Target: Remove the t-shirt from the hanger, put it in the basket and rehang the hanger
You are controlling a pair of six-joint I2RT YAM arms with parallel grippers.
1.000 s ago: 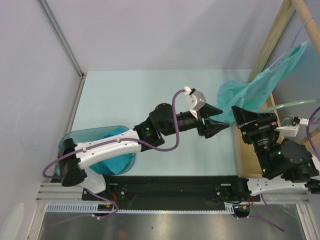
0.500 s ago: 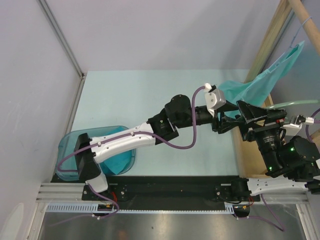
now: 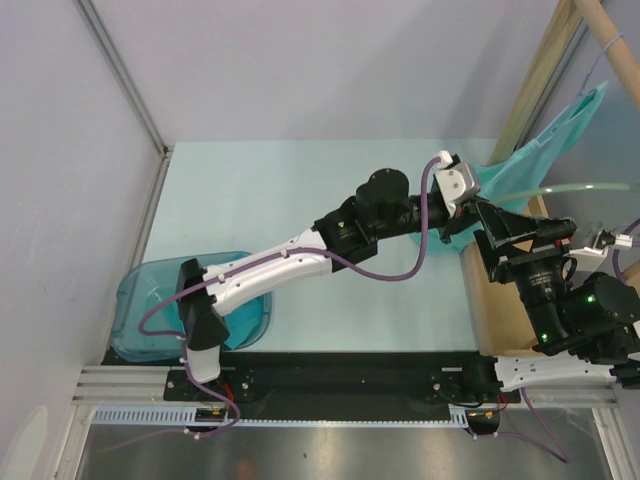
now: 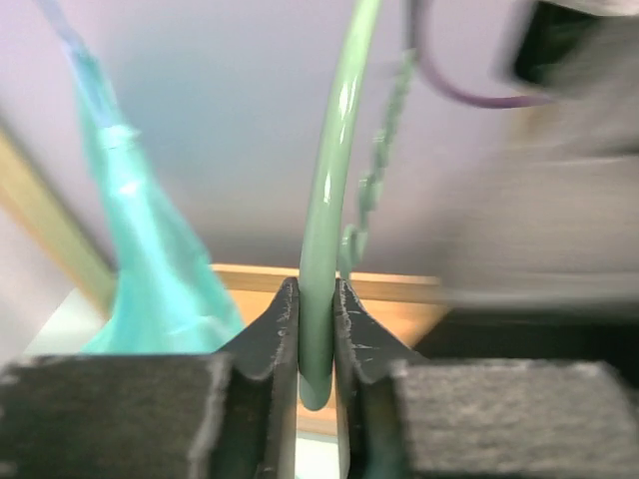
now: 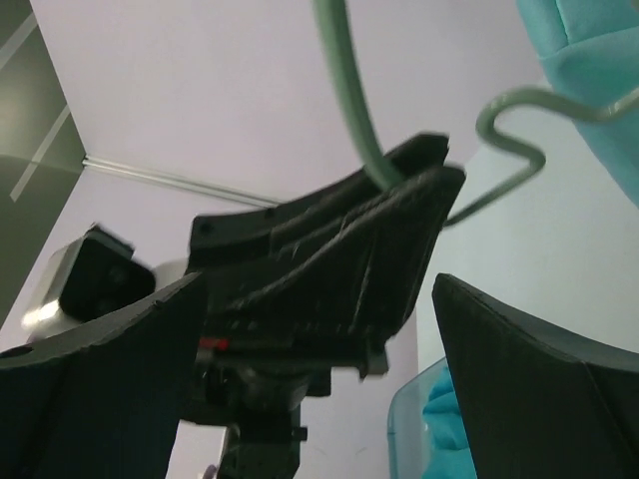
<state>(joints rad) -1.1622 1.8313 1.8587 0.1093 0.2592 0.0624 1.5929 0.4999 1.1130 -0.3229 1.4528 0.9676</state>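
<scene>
Your left pincer (image 4: 317,329) is pressed together on the thin green wire of the hanger (image 4: 329,180), pinching it near its lower end. I judge this hold is meant to steady the hanger so that the cloth can be drawn off it. Your right pincer (image 5: 319,289) is spread wide and holds nothing. It faces the left pincer at close range below the wooden rack (image 3: 540,75), and looks placed to take the cloth.

The t-shirt (image 3: 540,140) hangs slack from the upper part of the rack and runs down its front. Its lower end lies just beside the left pincer. The pictures do not show how much of the cloth is on the wire. I judge the task not yet done.

The pale green surface (image 3: 280,190) spreads out from the foot of the rack. A blue tub (image 3: 135,310) with teal cloth in it sits at the corner of the surface farthest from the rack. Plain grey walls stand behind the rack and opposite it.
</scene>
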